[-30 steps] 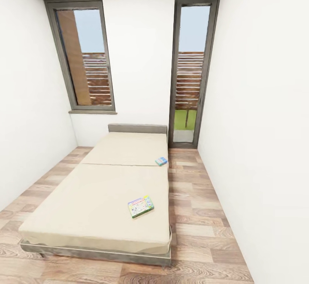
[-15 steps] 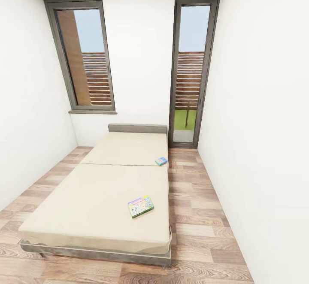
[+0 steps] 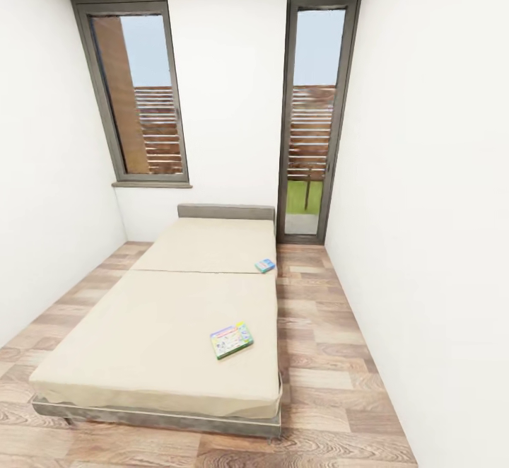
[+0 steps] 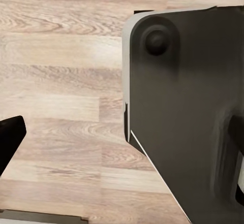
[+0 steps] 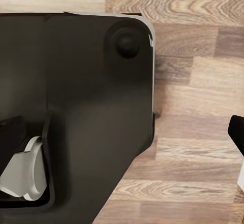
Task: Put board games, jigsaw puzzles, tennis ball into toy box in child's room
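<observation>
Two board games (image 3: 231,340) on bed (image 3: 162,326), far from jaws, jaw state unclear

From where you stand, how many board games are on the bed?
2. A larger yellow-green board game lies near the foot of the bed, by its right edge. A small blue board game lies farther up at the same edge, near the mattress seam.

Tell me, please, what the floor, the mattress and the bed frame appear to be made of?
The floor looks like wood planks with a matt finish, showing grain and board seams. The mattress seems to be plain cream fabric, soft-edged. The bed frame looks like grey padded upholstery, though the render leaves this open.
</observation>
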Controlling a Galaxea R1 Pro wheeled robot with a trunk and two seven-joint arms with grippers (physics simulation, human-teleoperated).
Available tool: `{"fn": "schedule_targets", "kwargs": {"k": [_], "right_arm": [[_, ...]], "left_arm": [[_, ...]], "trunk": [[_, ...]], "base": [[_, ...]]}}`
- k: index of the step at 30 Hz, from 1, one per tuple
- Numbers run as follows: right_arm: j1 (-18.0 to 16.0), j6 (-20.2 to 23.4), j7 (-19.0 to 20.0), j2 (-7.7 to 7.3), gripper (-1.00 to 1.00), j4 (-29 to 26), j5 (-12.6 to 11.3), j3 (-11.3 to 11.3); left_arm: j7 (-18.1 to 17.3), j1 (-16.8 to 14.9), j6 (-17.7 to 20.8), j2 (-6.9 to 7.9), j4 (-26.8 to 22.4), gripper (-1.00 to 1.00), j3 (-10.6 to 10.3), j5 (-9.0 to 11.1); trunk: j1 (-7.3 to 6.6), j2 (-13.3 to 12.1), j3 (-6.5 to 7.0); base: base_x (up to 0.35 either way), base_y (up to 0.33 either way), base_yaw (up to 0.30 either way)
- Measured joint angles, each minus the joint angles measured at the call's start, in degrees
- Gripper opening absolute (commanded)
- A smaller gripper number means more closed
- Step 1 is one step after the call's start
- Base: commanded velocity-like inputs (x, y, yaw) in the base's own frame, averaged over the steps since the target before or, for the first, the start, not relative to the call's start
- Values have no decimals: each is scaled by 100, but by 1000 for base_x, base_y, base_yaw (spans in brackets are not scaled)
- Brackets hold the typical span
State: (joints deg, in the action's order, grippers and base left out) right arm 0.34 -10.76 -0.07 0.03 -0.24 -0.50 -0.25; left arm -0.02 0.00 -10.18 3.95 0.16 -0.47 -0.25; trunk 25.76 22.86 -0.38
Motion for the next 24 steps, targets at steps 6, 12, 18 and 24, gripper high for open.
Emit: {"fn": "schedule_targets", "kwargs": {"k": [6,12,18,24], "right_arm": [[0,1,6,-10,100,0,-12,-12],[0,3,0,-23,100,0,-11,-15],[0,2,-1,-16,100,0,-7,-14],[0,6,8,-6,100,0,2,-2]], "left_arm": [[2,0,-7,0,0,100,0,1],[1,0,-2,0,0,100,9,5],[1,0,10,-1,0,100,7,2],[2,0,7,0,0,100,20,15]], "trunk": [[0,0,0],[0,0,0],[0,0,-1],[0,0,-3]], "base": [[0,0,-223],[0,0,-268],[0,0,-230],[0,0,-68]]}}
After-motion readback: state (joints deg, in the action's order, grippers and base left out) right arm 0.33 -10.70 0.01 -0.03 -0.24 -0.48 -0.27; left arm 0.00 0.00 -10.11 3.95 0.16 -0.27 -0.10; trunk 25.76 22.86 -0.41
